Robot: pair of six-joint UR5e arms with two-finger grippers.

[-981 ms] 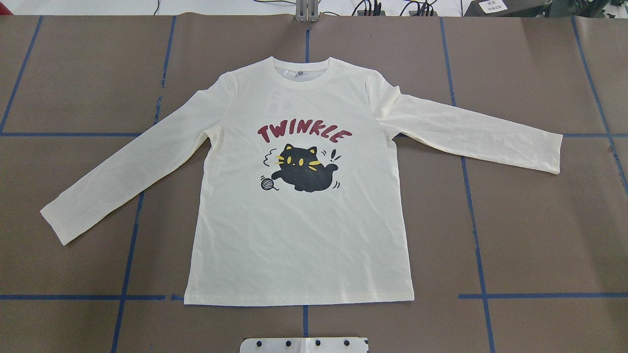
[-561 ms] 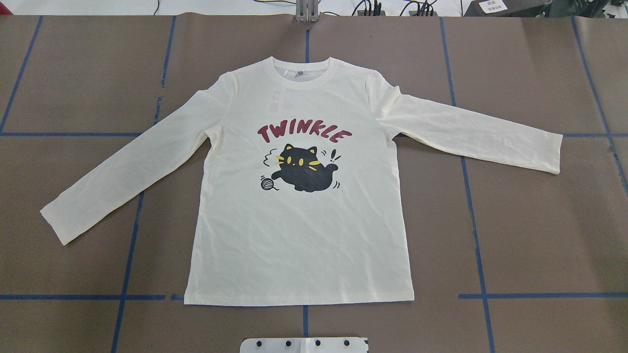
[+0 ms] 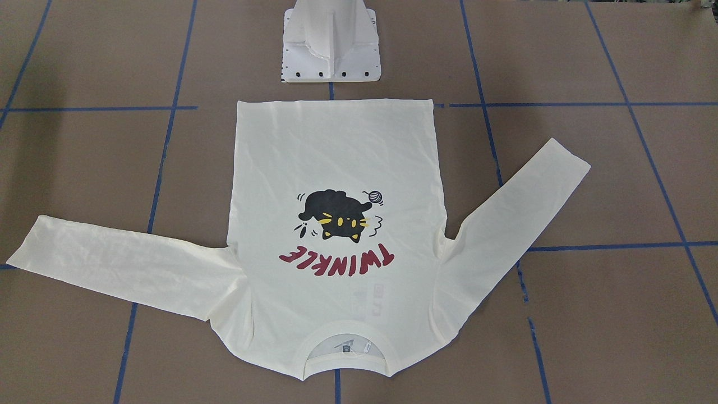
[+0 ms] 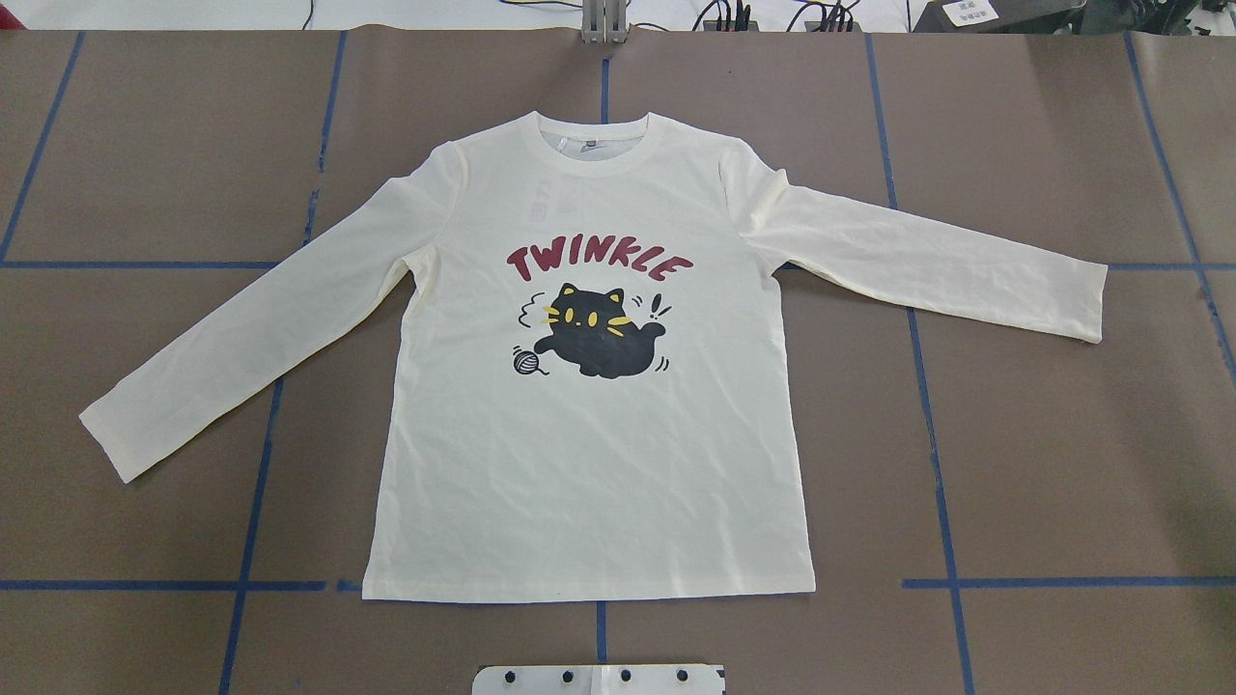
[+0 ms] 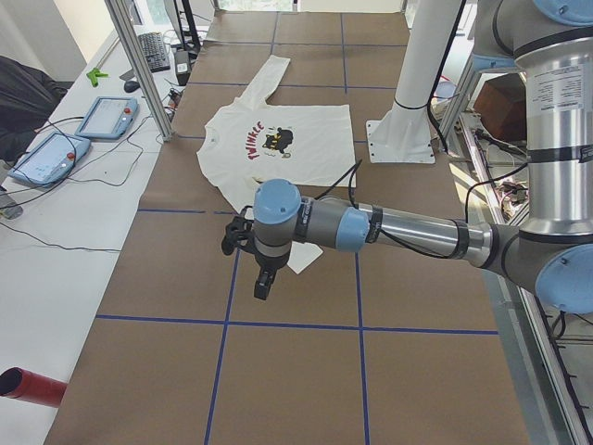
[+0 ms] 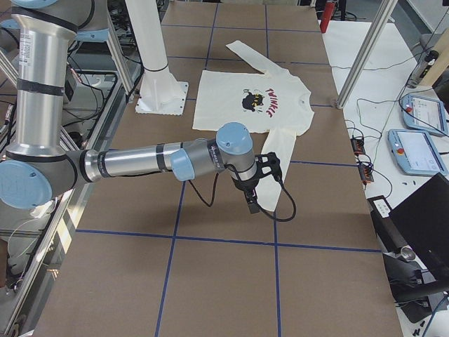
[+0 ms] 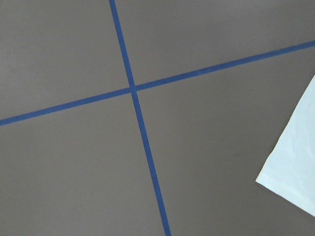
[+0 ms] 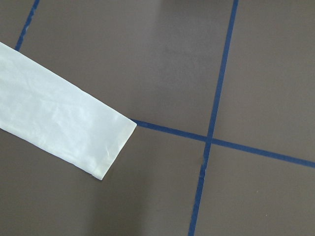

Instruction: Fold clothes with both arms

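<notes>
The cream T-shirt lies flat, print up, on the table, unmoved this past second; my left gripper and right gripper hover beside it, open or closed I cannot tell, folding unstarted.

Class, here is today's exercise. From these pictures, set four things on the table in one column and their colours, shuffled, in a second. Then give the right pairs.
Things:
1. shirt
2. cat
3. lettering
4. tape

Colours:
A. blue
B. cream
C. red
D. black

Pairs: 1-B, 2-D, 3-C, 4-A
</notes>
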